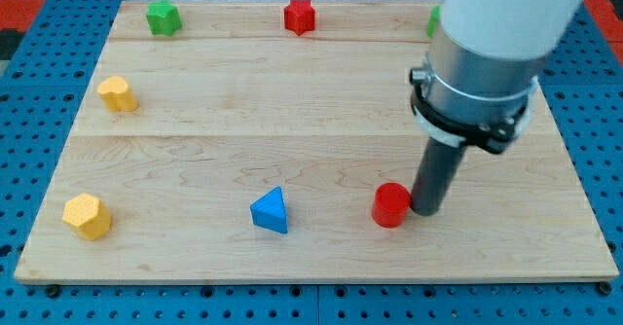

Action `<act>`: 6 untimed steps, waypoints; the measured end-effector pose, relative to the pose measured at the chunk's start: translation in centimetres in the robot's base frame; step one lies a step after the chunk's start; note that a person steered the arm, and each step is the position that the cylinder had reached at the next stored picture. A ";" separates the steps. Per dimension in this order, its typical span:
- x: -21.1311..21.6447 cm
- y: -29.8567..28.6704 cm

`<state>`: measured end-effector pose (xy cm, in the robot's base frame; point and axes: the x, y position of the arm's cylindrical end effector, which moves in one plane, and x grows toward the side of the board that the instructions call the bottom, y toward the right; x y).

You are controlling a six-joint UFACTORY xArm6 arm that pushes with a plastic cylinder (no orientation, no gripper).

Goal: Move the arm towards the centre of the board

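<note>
In the single camera view we see our arm (487, 62), a pale, broad housing with a grey collar, reaching down over the right half of the light wooden board (321, 111). It carries no hand at all, so there is nothing to open, close or grip with; it ends in a straight dark rod. Our tip (426, 211) rests on the wood near the bottom edge, right of the middle, touching or just beside the right flank of a red cylinder block (391, 205).

Left of that, also along the bottom edge, lies a blue triangular block (271, 211), and a yellow angular block (87, 216) sits by the bottom left corner. A second yellow block, heart-shaped, lies near the left edge. Along the top edge stand a green angular block (164, 18) towards the top left corner and a red star-shaped block (301, 16) near the middle. A green sliver (434, 20) shows beside our arm near the top edge; it is probably another block, mostly hidden.

We judge the task unfinished. The centre of the board lies up and to the left of our tip, well apart from every block. The red cylinder block stands on that side, so a straight move may nudge it.
</note>
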<state>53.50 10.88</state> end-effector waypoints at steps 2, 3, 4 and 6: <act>-3.8 -2.6; -1.7 -4.6; -1.3 -2.8; -8.1 -14.8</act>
